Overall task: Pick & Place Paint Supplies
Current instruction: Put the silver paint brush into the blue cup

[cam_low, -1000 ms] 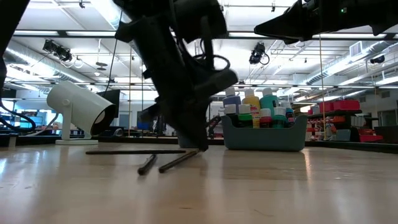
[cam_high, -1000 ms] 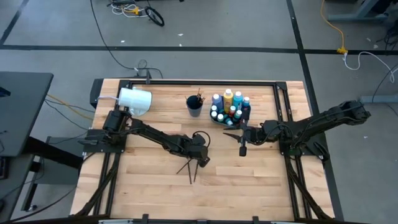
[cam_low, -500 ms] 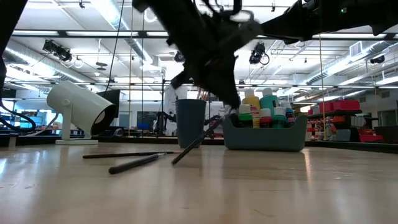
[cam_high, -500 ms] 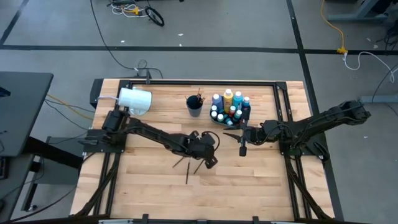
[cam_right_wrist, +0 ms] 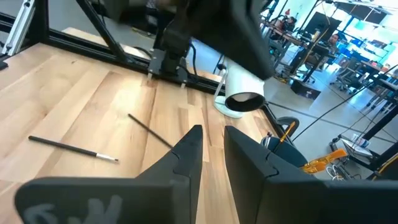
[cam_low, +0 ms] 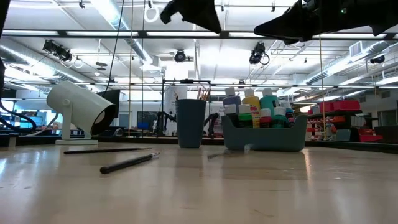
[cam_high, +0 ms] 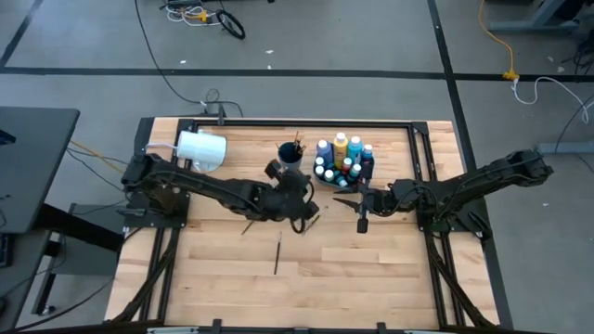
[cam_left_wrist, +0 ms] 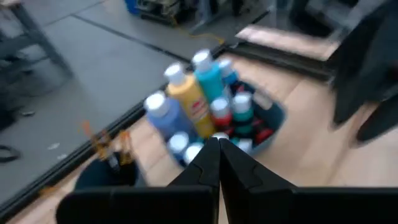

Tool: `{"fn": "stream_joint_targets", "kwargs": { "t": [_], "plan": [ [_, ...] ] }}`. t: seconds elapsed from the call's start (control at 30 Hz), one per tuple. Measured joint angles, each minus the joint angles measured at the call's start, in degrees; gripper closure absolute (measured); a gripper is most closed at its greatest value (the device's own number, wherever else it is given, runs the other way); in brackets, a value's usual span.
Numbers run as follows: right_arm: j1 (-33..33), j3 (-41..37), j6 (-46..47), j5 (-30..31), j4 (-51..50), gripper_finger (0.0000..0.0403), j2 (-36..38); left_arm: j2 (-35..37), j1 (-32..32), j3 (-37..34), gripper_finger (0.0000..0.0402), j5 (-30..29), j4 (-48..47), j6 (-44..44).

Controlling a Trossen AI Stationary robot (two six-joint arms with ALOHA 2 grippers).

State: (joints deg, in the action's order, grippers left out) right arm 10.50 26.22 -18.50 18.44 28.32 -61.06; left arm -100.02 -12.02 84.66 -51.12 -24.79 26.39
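No brand, label text or other writing can be read on any item; the bottle labels show only as blurred colour patches.

The paint bottles (cam_high: 342,160) stand upright, packed together in a blue-grey caddy (cam_low: 264,137) at the far side of the counter (cam_high: 232,278). White caps top blue, yellow and teal bodies, the taller ones at the back. Just beside the caddy stands a dark cup (cam_high: 290,158) with orange-handled brushes (cam_high: 298,143) upright in it. A large white cylinder (cam_high: 201,149) lies tilted at the far left corner.

Three loose paintbrushes lie on the counter: one dark brush (cam_high: 277,253) alone toward the near side, a second (cam_high: 251,224) partly under the left arm, a third (cam_high: 312,221) near the left hand.

The left hand (cam_high: 299,193) is raised, near the cup, fingers pressed together with nothing visible between them. The right hand (cam_high: 345,201) hangs off the caddy's near side, its fingers slightly apart; nothing can be seen held.

Against the earlier frames: one second ago the left hand was down at the brushes in mid-counter, and half a second ago it was tilting one up. It has since lifted and swung toward the cup. The brushes, then bunched beneath it, now lie scattered apart. The right arm, caddy, cup and cylinder have not moved.
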Motion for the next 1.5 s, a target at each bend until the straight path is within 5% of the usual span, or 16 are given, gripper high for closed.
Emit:
{"fn": "stream_joint_targets", "kwargs": {
  "t": [0.23,0.63,0.87,1.5],
  "plan": [
    [0.0,0.0,0.0,0.0,1.0,0.0332,0.0,0.0,2.0,-0.6,0.0379,16.6,0.0,-0.5],
    [0.0,0.0,0.0,0.0,1.1,0.0332,0.0,-13.7,2.5,-4.2,0.0312,23.5,11.0,2.0],
    [0.0,0.1,0.0,0.0,1.3,0.0332,0.0,-23.4,2.5,-4.2,0.0260,23.3,27.9,-0.8],
    [0.0,0.1,-0.4,-1.5,1.2,0.0332,0.0,-30.2,2.9,-4.3,0.0257,16.2,30.5,4.8]
  ]
}}
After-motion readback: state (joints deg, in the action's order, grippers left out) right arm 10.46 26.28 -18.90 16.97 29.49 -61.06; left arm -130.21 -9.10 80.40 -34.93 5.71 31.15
